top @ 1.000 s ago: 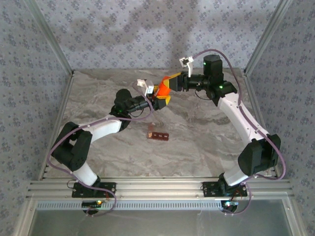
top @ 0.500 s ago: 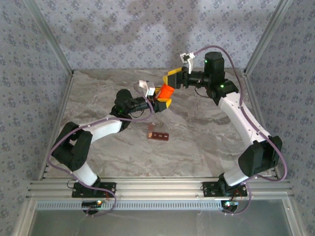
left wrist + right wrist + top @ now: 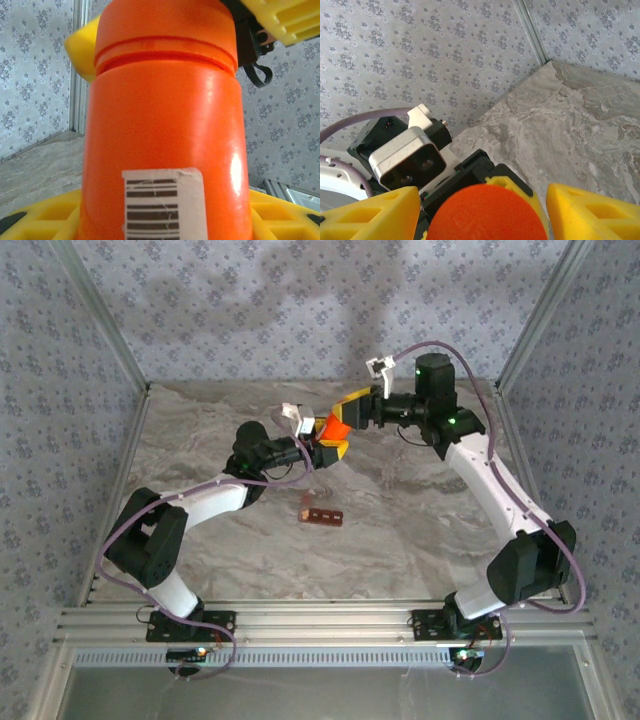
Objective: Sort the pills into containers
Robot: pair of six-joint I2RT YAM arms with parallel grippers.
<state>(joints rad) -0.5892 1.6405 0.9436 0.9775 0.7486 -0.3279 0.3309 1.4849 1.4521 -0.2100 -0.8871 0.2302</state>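
Observation:
The bright orange bottle (image 3: 333, 427) is held above the table's back middle, my left gripper (image 3: 328, 448) shut on its body. In the left wrist view the bottle (image 3: 165, 125) shows a barcode label, with yellow fingers (image 3: 40, 220) at either side. My right gripper (image 3: 348, 408) is open, its yellow fingers (image 3: 370, 215) straddling the orange cap (image 3: 487, 212) with small gaps on both sides. The containers (image 3: 323, 516), a dark red-brown compartment strip, lie on the table nearer the arm bases, apart from both grippers. No pills can be made out.
A marble-patterned table (image 3: 420, 530) is enclosed by patterned walls with metal frame posts (image 3: 110, 330). The left arm's wrist camera (image 3: 405, 160) sits just beyond the cap in the right wrist view. A small orange-tan piece (image 3: 304, 508) lies at the strip's left end.
The right gripper drew back from the bottle's cap half a second ago and has come back down around it. The left arm and the strip have stayed put.

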